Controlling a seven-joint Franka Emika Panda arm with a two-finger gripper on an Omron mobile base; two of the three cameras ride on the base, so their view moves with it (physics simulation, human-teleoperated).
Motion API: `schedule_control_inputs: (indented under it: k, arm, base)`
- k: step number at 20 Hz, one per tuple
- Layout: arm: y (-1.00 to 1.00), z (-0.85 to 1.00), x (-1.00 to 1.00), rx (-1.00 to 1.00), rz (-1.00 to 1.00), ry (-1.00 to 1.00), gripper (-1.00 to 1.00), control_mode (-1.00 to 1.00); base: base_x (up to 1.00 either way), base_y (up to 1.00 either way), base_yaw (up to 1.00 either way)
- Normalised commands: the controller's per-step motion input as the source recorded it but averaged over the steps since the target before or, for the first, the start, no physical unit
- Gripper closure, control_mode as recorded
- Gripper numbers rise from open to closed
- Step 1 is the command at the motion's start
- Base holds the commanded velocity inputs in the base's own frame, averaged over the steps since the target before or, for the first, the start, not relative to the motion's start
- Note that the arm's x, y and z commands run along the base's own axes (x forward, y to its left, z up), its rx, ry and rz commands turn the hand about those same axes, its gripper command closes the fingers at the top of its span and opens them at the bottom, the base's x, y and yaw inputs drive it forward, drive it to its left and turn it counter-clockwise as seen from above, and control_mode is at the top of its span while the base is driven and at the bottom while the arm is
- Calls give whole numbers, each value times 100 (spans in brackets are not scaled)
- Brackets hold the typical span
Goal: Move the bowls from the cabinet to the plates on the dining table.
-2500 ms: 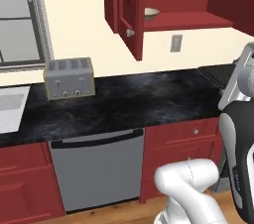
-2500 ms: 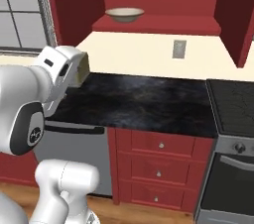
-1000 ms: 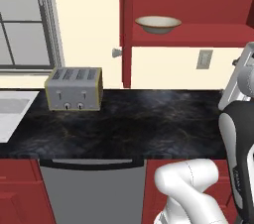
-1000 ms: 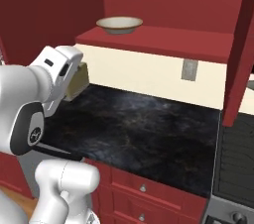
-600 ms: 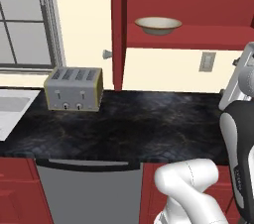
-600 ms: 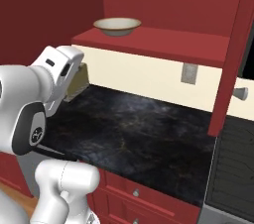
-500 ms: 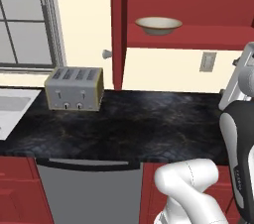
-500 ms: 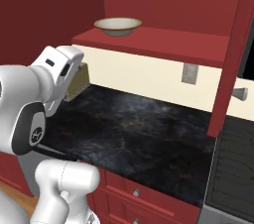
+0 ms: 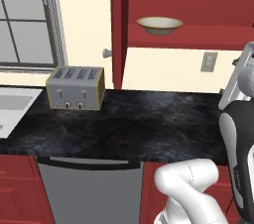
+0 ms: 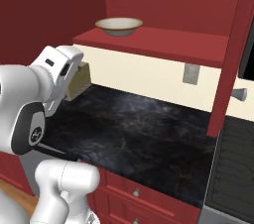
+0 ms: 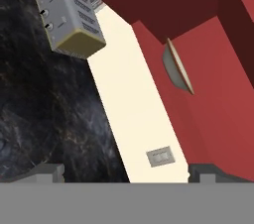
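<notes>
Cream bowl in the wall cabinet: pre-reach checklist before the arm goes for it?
1. Cabinet doors open, shelf exposed: ok.
2. Cream bowl upright on the bottom shelf, near its front edge: ok.
3. Second, dark bowl located: not ok; none seen on the exposed shelf.
4. Gripper open with nothing between the fingers: ok.
5. Gripper close to the bowl: not ok; in the hand view the bowl sits well away from the fingertips.
6. Clear path past the open door on the right: cannot tell from these angles.
</notes>
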Motion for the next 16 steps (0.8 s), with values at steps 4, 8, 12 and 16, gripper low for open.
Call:
schedule_control_inputs:
  k: [4,8,12,16]
  arm:
    - [0,-1,1,0,1,0,-100,-100]
    - [0,0,0,0,3,0,-100,-100]
    - [0,2,0,0,2,-4,-100,-100]
    - [0,11,0,0,1,-2,-100,-100]
  base:
    - [7,0,4]
    - [0,0,0]
    - [0,0,0]
    - [0,0,0]
